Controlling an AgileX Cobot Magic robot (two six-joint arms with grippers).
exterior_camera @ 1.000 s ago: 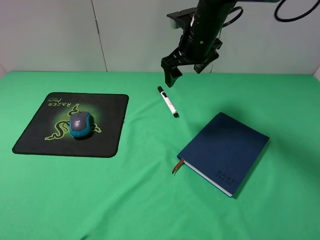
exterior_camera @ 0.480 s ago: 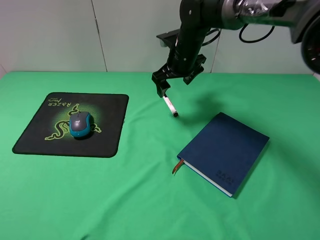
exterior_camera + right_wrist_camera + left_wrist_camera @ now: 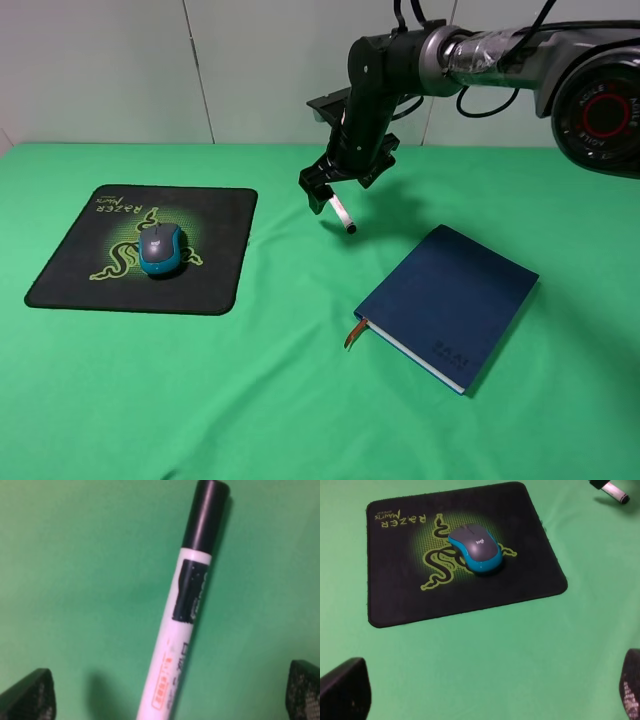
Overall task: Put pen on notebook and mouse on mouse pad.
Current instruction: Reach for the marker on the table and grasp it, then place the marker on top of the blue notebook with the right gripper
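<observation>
The white pen (image 3: 343,216) with black ends lies on the green cloth between the mouse pad and the notebook. My right gripper (image 3: 323,194) has come down over the pen's far end and hides it; it stands open. In the right wrist view the pen (image 3: 185,610) runs between the two spread fingers, untouched. The teal and grey mouse (image 3: 160,248) sits on the black Razer mouse pad (image 3: 80,272) at the left. The navy notebook (image 3: 450,300) lies closed at the right. My left gripper (image 3: 487,687) is open above the cloth near the mouse (image 3: 476,547).
A green cloth covers the table up to the pale back wall. The notebook's orange ribbon (image 3: 352,333) sticks out at its left corner. The right arm (image 3: 420,60) reaches in from the upper right. The pen's tip (image 3: 615,491) shows in the left wrist view.
My right gripper has dropped and shifted left onto the pen's far end, its fingers now on either side of it. Pen, mouse and notebook have not moved.
</observation>
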